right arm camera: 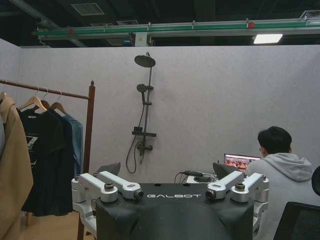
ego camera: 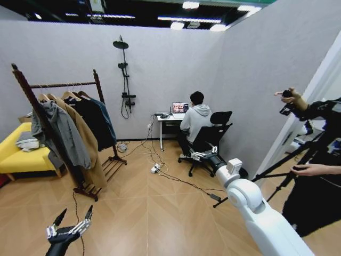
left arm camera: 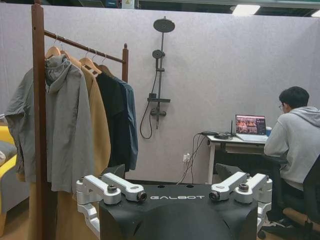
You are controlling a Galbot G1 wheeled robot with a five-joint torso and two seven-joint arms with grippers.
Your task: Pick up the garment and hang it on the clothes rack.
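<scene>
Yellow sofa at far left of the room, against the grey wall. Just to its right stands the clothes rack, dark reddish-brown wood, two posts with ball finials, one horizontal bar, slatted shelf low down on the wooden floor.

Five garments hang from the bar on hangers, packed close. From the near post toward the far post: grey hooded coat, tan coat, black T-shirt, another dark top, then the garment, teal blue-green, last in the row beside the far post. In the left wrist view the garment shows as a narrow blue-green strip behind the black T-shirt; in the right wrist view it hangs just beside the far post.

Left gripper low at the bottom left of the head view, over bare floor in front of the rack, well apart from the clothes. Jaws spread wide, fingers splayed outward, holding nothing, touching nothing.

Shower fixture on the back wall.

Right gripper extended forward at mid-room on the white arm, clear of the rack. Its jaws stand wide open.
</scene>
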